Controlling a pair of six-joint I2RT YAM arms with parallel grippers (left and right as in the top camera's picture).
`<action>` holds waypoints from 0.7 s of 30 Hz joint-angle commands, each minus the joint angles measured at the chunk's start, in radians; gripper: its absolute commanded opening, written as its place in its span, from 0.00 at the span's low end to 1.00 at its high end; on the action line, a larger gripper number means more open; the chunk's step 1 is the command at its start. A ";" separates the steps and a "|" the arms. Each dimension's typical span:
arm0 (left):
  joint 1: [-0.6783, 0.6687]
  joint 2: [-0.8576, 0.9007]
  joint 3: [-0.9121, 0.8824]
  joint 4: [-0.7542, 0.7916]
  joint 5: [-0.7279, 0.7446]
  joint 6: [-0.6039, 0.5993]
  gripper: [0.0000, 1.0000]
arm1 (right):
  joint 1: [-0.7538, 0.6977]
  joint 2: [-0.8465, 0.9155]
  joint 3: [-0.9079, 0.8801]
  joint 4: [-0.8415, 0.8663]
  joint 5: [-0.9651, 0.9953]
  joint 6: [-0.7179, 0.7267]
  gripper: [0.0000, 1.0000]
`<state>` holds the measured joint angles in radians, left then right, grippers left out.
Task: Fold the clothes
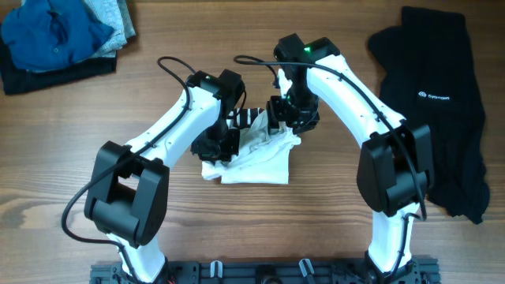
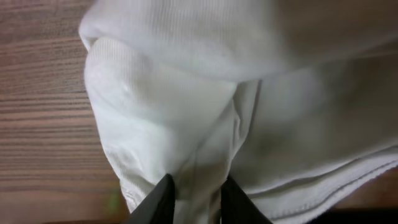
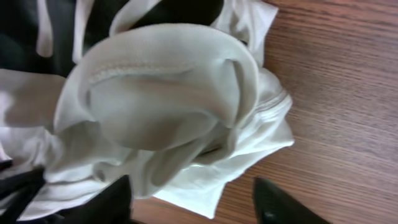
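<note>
Overhead, we see the white T-shirt (image 1: 252, 162) bunched in a crumpled heap at the middle of the table (image 1: 316, 229). Both arms bend over it, and its black-and-white striped part (image 1: 243, 118) peeks out between them. What that view hides, the wrist cameras give us. The left gripper (image 2: 200, 202) has its dark fingertips drawn near each other with a fold of the white cloth loose between them. The right gripper (image 3: 193, 202) stands with its fingers wide apart and low over a looped hem, gripping nothing that we can make out. Only the overhead view shows the black garment (image 1: 442, 118) lying at the right, well apart. Its small white logo (image 1: 432, 98) carries lettering too small for us to read. The blue and grey garments (image 1: 55, 35) sit in the far left corner.
</note>
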<state>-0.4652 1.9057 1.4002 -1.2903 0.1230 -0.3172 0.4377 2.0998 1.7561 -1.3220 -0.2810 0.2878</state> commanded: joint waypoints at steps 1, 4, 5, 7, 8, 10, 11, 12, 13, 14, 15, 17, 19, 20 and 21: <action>0.003 -0.034 0.068 -0.011 -0.009 -0.032 0.25 | 0.011 0.008 -0.007 0.009 -0.031 0.000 0.69; 0.003 -0.056 0.129 -0.015 -0.010 -0.031 0.41 | 0.016 0.008 -0.017 0.033 -0.031 -0.001 0.69; 0.003 -0.065 0.150 -0.012 -0.010 -0.031 0.53 | 0.021 0.008 -0.029 0.051 -0.031 0.001 0.69; 0.003 -0.077 0.170 -0.003 -0.010 -0.031 0.84 | 0.028 0.008 -0.046 0.070 -0.031 0.000 0.68; 0.003 -0.081 0.172 0.003 -0.010 -0.031 0.87 | 0.031 0.008 -0.056 0.081 -0.031 0.002 0.65; 0.003 -0.082 0.172 0.010 -0.010 -0.031 0.87 | 0.034 0.008 -0.072 0.101 -0.031 0.003 0.61; 0.003 -0.082 0.172 0.010 -0.010 -0.031 0.87 | 0.034 0.008 -0.076 0.107 -0.031 0.004 0.60; 0.003 -0.082 0.172 0.010 -0.010 -0.031 0.88 | 0.034 0.008 -0.083 0.115 -0.026 0.004 0.60; 0.003 -0.082 0.172 0.011 -0.010 -0.031 0.88 | 0.034 0.008 -0.088 0.122 -0.014 0.005 0.60; 0.003 -0.082 0.172 0.011 -0.010 -0.031 0.88 | 0.034 0.008 -0.097 0.133 0.004 0.012 0.60; 0.003 -0.082 0.172 0.011 -0.010 -0.031 0.88 | 0.034 0.008 -0.108 0.143 0.022 0.026 0.60; 0.003 -0.082 0.172 0.011 -0.014 -0.031 0.89 | 0.034 0.008 -0.134 0.156 0.026 0.034 0.59; 0.003 -0.082 0.172 0.011 -0.025 -0.031 0.89 | 0.034 0.008 -0.155 0.158 0.026 0.038 0.57; 0.003 -0.082 0.172 0.010 -0.030 -0.031 0.91 | 0.034 0.008 -0.163 0.157 0.026 0.038 0.57; 0.003 -0.082 0.172 0.011 -0.032 -0.031 0.91 | 0.034 0.008 -0.167 0.157 0.026 0.038 0.57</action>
<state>-0.4652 1.8370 1.5589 -1.2823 0.1162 -0.3431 0.4671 2.1002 1.6173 -1.1656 -0.2779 0.3107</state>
